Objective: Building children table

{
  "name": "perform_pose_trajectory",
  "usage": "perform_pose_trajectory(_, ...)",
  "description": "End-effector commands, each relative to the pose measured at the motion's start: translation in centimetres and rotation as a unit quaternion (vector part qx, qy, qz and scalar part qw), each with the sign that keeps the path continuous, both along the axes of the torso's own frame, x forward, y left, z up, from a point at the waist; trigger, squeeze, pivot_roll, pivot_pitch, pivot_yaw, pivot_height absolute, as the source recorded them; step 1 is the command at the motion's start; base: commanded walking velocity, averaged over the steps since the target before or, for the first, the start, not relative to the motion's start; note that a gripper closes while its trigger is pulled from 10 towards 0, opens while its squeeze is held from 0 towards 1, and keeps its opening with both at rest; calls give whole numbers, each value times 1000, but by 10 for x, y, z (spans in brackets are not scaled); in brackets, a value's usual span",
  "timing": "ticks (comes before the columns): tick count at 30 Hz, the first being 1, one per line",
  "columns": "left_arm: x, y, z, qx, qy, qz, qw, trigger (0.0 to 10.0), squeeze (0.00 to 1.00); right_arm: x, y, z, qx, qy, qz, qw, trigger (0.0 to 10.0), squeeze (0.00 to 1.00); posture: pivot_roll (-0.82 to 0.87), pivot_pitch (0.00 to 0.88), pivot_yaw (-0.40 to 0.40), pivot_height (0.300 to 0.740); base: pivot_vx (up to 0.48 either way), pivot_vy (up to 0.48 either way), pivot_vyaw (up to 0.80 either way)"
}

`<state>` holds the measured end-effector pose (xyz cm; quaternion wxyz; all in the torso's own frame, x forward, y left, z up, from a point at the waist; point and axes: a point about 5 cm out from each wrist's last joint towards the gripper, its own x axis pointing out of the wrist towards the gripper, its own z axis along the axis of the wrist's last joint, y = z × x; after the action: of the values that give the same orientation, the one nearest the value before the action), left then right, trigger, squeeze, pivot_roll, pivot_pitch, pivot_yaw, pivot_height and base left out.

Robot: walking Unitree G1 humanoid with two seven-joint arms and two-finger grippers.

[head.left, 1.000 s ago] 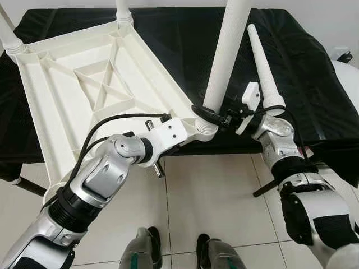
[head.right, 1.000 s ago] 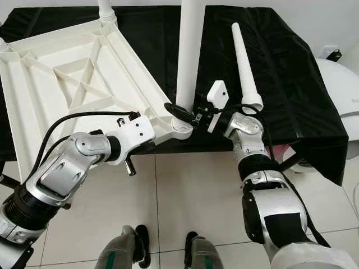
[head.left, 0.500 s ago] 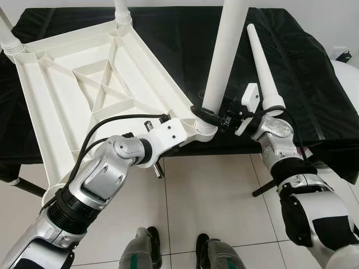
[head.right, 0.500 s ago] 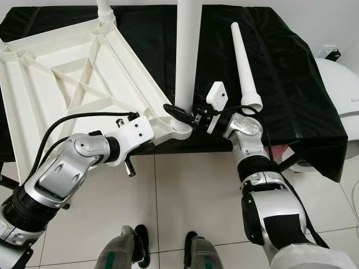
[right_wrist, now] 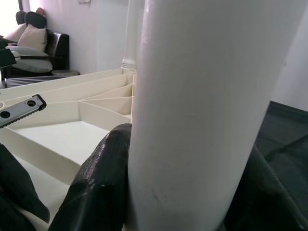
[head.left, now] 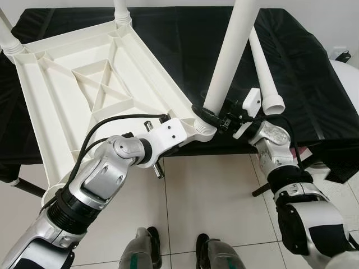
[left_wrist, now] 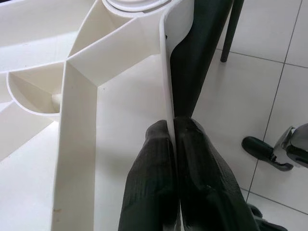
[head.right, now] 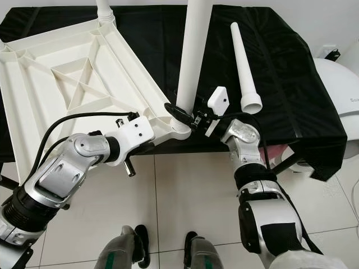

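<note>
**Leg leans to one o'clock as both grippers hold on**

Since a second ago the tall white plastic table leg [head.left: 229,56] has tipped a little further: then it already leaned slightly from its socket, now its top leans more toward one o'clock, crossing in front of the loose white tapered leg [head.right: 243,61] that lies on the black cloth [head.right: 291,73]. The right arm has drawn in a little nearer the robot, and the upturned tabletop has not shifted.

The upside-down white ribbed plastic tabletop [head.left: 90,84] rests on the black-draped work surface, with its near corner overhanging the edge at about six o'clock of the cloth. Two shorter-looking white legs stand in the far corners, one at eleven o'clock [head.left: 10,40] and one at twelve [head.left: 122,12].

The left gripper [left_wrist: 173,132] is closed on the thin outer rim of the tabletop; in the left wrist view the two black fingers [left_wrist: 150,159] pinch the white wall between them, close to the corner socket [head.left: 205,128].

The right gripper [head.left: 214,119] is clamped around the base of the leaning leg, just above that socket. In the right wrist view one black finger [right_wrist: 98,185] presses flat against the leg's white surface.

The floor below is pale tile [head.left: 213,196], with the robot's feet [head.left: 147,246] at six o'clock.
</note>
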<state>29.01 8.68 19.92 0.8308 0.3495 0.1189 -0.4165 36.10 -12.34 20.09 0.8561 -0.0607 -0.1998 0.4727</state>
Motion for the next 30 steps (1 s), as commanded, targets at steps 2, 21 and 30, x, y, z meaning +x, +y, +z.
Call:
perform_pose_trajectory(2, -1, -4, 16, -7, -47, -1, 999, 10000, 0, -5, 5, -26, -7, 57, -2, 998, 10000, 0, -17, 230, -31, 740, 0, 0, 0)
perform_pose_trajectory(21, 1, -6, 17, -10, -50, -1, 999, 10000, 0, -17, 8, -33, 1, 51, -32, 998, 10000, 0, -29, 228, -36, 740, 0, 0, 0)
perform_pose_trajectory(30, 1, -7, 17, -12, -52, -1, 999, 10000, 0, -21, 13, -34, 2, 43, -50, 998, 10000, 0, -30, 218, -44, 740, 0, 0, 0)
